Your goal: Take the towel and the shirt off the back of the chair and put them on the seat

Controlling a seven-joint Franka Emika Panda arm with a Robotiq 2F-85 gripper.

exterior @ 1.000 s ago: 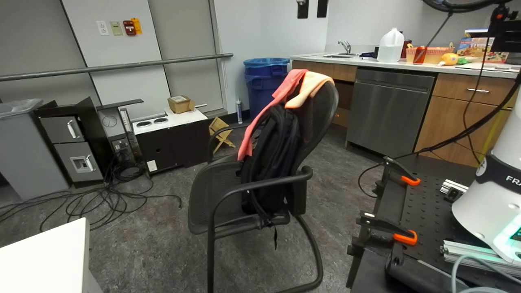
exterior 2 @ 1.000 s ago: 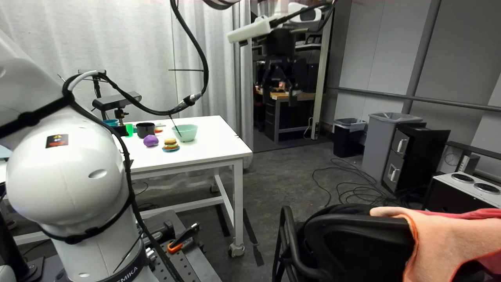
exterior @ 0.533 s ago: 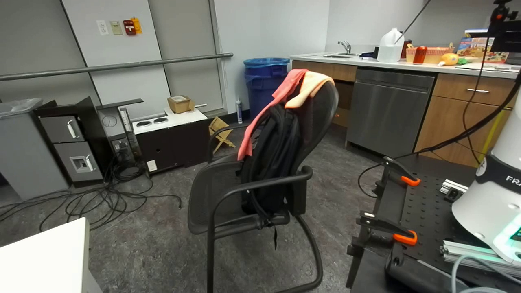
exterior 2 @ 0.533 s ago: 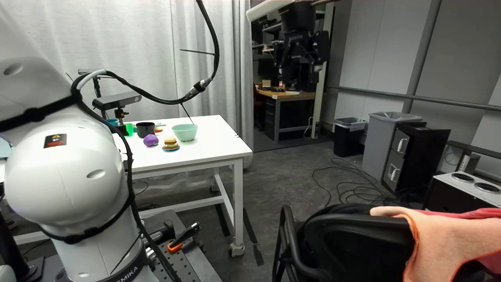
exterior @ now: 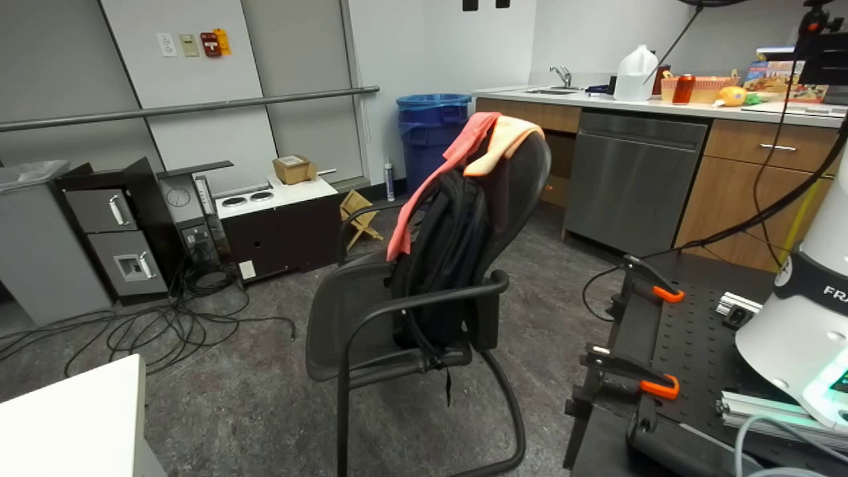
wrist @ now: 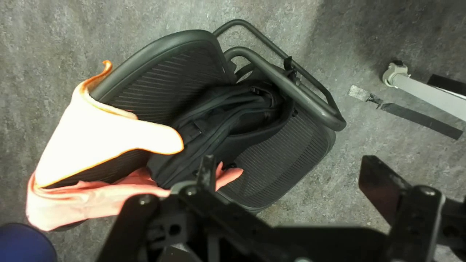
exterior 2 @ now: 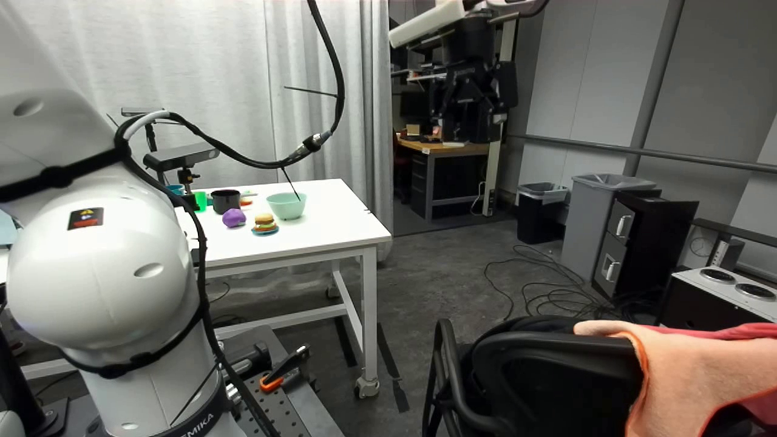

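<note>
As the wrist view shows, the hand (wrist: 288, 163) gapes, fingers apart; left of it, a peach towel (wrist: 105, 134) and pink cloth (wrist: 91, 203) drape over the office-chair back (wrist: 171, 80). In an exterior view, the towel (exterior 2: 698, 370) hangs below the hand (exterior 2: 467, 128); in an exterior view, a black backpack (exterior: 450, 258) rests on the seat (exterior: 344, 305) beneath the hand (exterior: 486, 5).

Orange-edged peach cloth (exterior: 505, 142), coral-pink cloth (exterior: 454, 162), black chair (exterior: 515, 192), black backpack (exterior: 440, 262)

On that white table (exterior 2: 328, 226) sit a green bowl (exterior 2: 286, 207), a burger (exterior 2: 264, 222) and a purple lump (exterior 2: 234, 218), unclear from here; a jug (exterior: 636, 75) stands on the counter (exterior: 705, 110); cables (exterior: 175, 306) sprawl across the floor (exterior: 252, 397).
</note>
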